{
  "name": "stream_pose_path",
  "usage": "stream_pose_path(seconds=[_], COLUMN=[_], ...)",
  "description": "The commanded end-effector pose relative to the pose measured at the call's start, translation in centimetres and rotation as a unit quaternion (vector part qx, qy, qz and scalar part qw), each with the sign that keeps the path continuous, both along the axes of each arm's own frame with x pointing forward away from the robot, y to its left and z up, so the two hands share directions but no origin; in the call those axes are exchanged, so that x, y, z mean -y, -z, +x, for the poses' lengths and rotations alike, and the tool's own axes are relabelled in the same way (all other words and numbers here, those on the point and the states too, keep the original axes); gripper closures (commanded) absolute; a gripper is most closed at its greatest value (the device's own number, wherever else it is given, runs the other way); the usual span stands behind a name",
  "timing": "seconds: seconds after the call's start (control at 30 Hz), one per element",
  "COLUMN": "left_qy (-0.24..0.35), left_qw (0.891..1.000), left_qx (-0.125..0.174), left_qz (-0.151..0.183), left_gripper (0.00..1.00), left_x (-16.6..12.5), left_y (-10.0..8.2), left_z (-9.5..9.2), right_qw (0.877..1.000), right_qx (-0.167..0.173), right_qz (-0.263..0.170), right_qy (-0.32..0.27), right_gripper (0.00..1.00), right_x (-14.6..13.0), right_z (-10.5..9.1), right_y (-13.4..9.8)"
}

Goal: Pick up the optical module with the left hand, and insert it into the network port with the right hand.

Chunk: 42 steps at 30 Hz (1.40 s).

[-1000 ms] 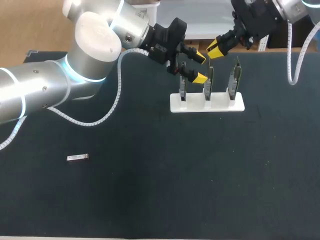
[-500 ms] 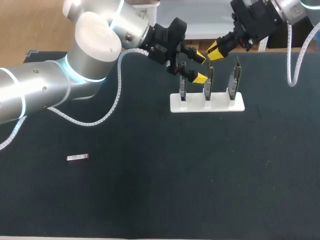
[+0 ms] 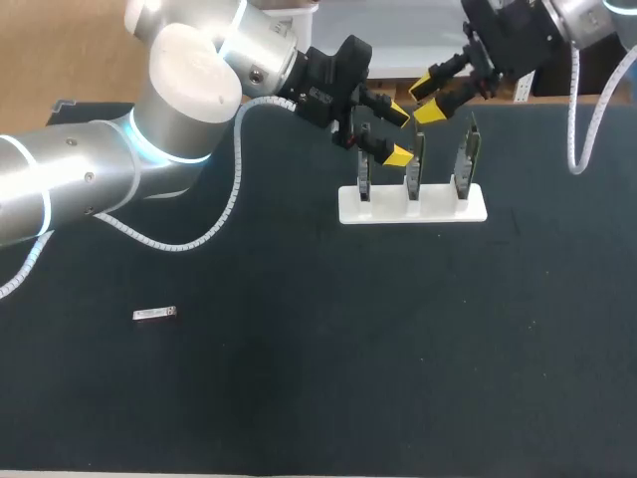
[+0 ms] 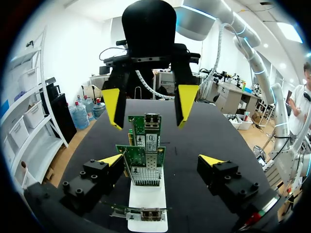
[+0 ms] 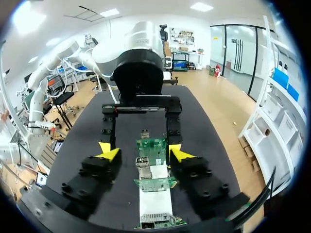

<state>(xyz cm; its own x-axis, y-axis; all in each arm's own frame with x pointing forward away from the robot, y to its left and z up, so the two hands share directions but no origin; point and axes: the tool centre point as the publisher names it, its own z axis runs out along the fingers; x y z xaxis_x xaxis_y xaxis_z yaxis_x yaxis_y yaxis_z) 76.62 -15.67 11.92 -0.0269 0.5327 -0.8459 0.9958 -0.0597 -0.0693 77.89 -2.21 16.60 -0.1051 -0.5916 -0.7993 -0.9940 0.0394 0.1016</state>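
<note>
The optical module (image 3: 155, 315), a small silver bar, lies on the dark table at the left, far from both grippers. A white stand (image 3: 438, 209) at the back holds three upright green network cards (image 3: 464, 159). My left gripper (image 3: 398, 136) hangs open over the left and middle cards, and in its wrist view it (image 4: 161, 160) straddles a card (image 4: 144, 165) without touching it. My right gripper (image 3: 427, 100) is open just above the middle card, nothing between its fingers. In its own view it (image 5: 144, 155) flanks the cards (image 5: 151, 145), facing the left gripper's fingers (image 5: 108, 127).
The black mat (image 3: 398, 349) covers the whole table. The left arm's white cable (image 3: 224, 214) loops down onto the mat to the left of the stand. Both grippers crowd the stand from opposite sides, tips close together.
My right gripper's fingers have spread from shut to open. The left arm, the module and the cards have not moved.
</note>
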Motion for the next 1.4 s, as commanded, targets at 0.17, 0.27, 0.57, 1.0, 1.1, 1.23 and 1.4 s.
stream_pose_path(seconds=[0.17, 0.27, 0.57, 1.0, 1.1, 1.23, 1.4], left_qy=[0.001, 0.001, 0.001, 0.001, 0.001, 0.001, 0.001], left_qw=[1.0, 1.0, 1.0, 1.0, 1.0, 1.0, 1.0], left_qx=[-0.001, -0.001, -0.001, -0.001, -0.001, -0.001, -0.001], left_qz=[0.002, 0.002, 0.002, 0.002, 0.002, 0.002, 0.002], left_gripper=[0.0, 0.0, 0.0, 0.0, 0.0, 0.0, 0.0], left_x=[0.1, 0.1, 0.1, 0.1, 0.1, 0.1, 0.1], left_y=[0.0, 0.0, 0.0, 0.0, 0.0, 0.0, 0.0], left_z=[0.1, 0.1, 0.1, 0.1, 0.1, 0.1, 0.1], right_qw=[1.0, 1.0, 0.999, 1.0, 1.0, 1.0, 1.0], right_qx=[-0.007, -0.005, 0.011, 0.012, 0.011, 0.007, 0.006], right_qz=[0.023, 0.025, 0.03, 0.027, 0.026, 0.024, 0.018], right_qy=[0.0, 0.001, 0.002, -0.005, -0.005, -0.005, -0.006], right_gripper=[0.0, 0.0, 1.0, 1.0, 1.0, 1.0, 1.0], right_x=[0.6, 0.6, 0.3, -0.1, -0.1, -0.1, -0.1], right_z=[0.4, 0.4, 0.3, 0.5, 0.5, 0.5, 0.3], right_y=[-1.0, -1.3, -2.1, -1.9, -1.8, -1.5, -1.2])
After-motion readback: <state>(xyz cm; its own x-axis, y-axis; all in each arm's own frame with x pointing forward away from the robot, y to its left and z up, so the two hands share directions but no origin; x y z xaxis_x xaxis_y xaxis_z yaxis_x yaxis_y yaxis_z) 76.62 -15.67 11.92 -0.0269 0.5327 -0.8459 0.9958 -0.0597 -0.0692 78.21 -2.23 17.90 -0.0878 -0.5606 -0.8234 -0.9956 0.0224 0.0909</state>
